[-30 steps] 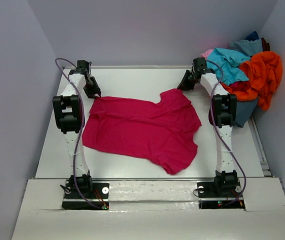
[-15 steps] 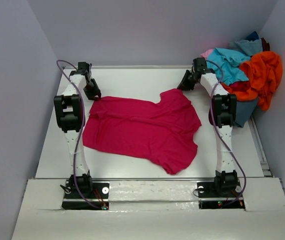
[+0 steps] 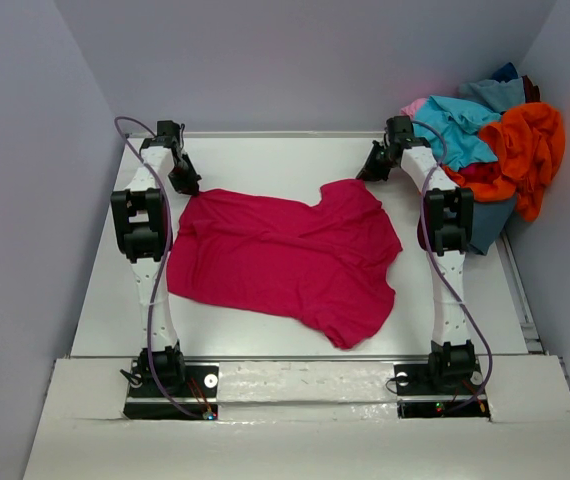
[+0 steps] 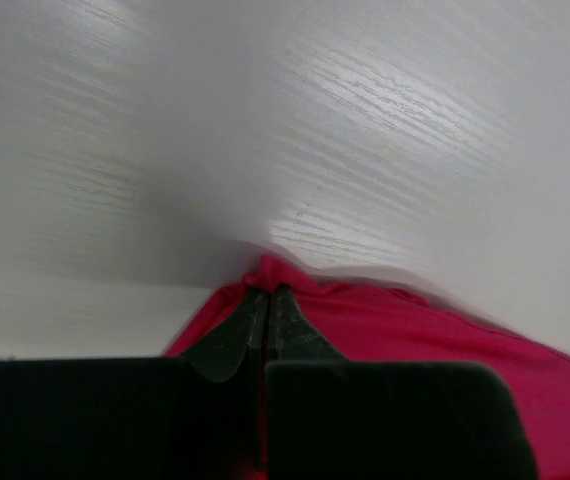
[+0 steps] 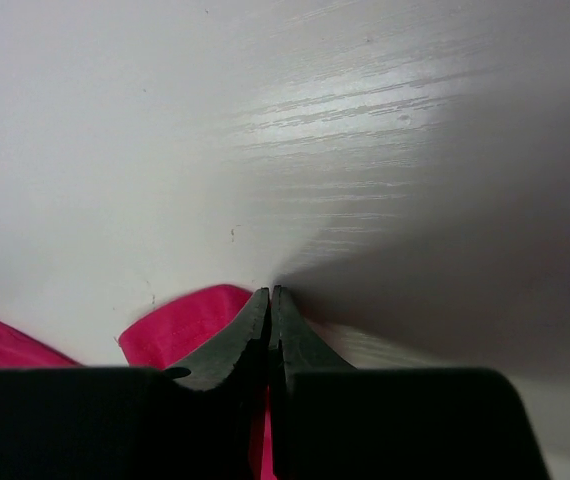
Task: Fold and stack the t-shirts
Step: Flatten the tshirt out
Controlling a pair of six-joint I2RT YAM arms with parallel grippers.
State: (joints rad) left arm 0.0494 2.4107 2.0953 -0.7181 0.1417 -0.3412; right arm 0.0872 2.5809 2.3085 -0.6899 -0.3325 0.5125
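The left end effector (image 3: pixel 187 183) is clamped tight on the far left corner of a soft, short-sleeved crimson-magenta t-shirt (image 3: pixel 285 255), with a small peak of cloth bunched at its fingertips. The shirt lies spread open and unfolded across the middle of the white wood-grain desk (image 3: pixel 265 150). The right end effector (image 3: pixel 370 172) is likewise closed, pinching the shirt's far right edge. Further right, a heap of crumpled t-shirts (image 3: pixel 495 135) in orange, turquoise, pink and dark blue sits at the desk's far right corner. Nothing looks folded and no stack is begun; the first fold seems only set up.
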